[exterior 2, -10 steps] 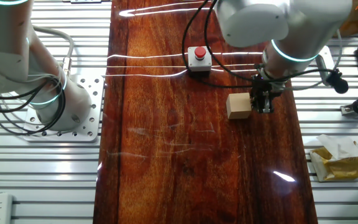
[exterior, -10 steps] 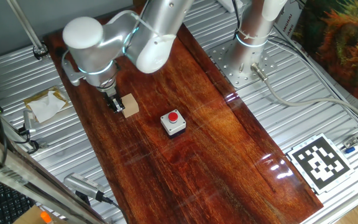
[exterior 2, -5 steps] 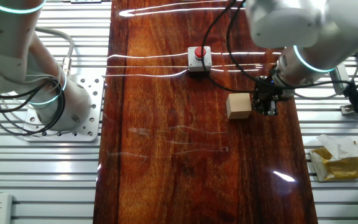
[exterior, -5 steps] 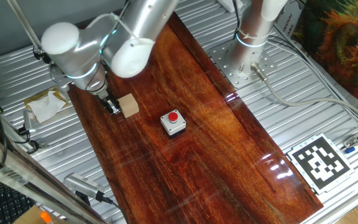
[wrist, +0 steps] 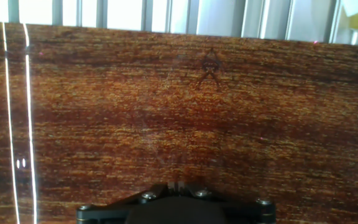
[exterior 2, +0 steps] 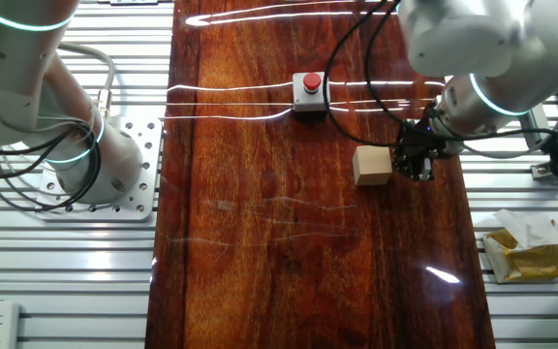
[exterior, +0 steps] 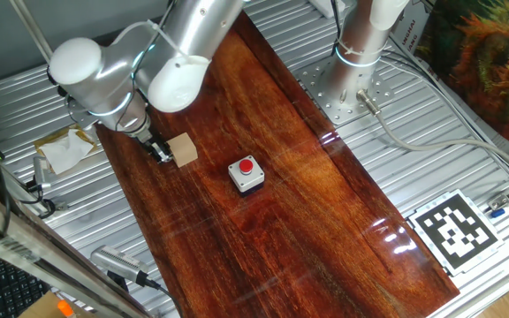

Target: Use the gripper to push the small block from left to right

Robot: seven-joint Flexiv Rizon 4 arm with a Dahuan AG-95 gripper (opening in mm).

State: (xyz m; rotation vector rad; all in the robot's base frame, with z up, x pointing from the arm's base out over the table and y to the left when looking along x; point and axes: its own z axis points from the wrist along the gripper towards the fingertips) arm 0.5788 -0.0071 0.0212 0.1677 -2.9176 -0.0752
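Note:
The small block (exterior: 183, 148), a plain tan wooden cube, sits on the dark wooden board near its left side; it also shows in the other fixed view (exterior 2: 372, 165). My gripper (exterior: 158, 152) is down at board level right beside the block, on the side away from the red button. In the other fixed view the gripper (exterior 2: 416, 167) stands close to the block's right face; I cannot tell if they touch. In the hand view the black fingertips (wrist: 178, 185) are pressed together over bare wood, and the block is out of that view.
A grey box with a red button (exterior: 246, 174) stands on the board just past the block, also seen in the other fixed view (exterior 2: 309, 90). A fixed white-and-silver post (exterior: 360, 44) stands at the back. Crumpled paper (exterior: 64, 150) lies off the board's left edge. A marker tag (exterior: 453, 228) lies at the right.
The arm's elbow has swung left and the gripper has dropped slightly beside the block. The block has not moved.

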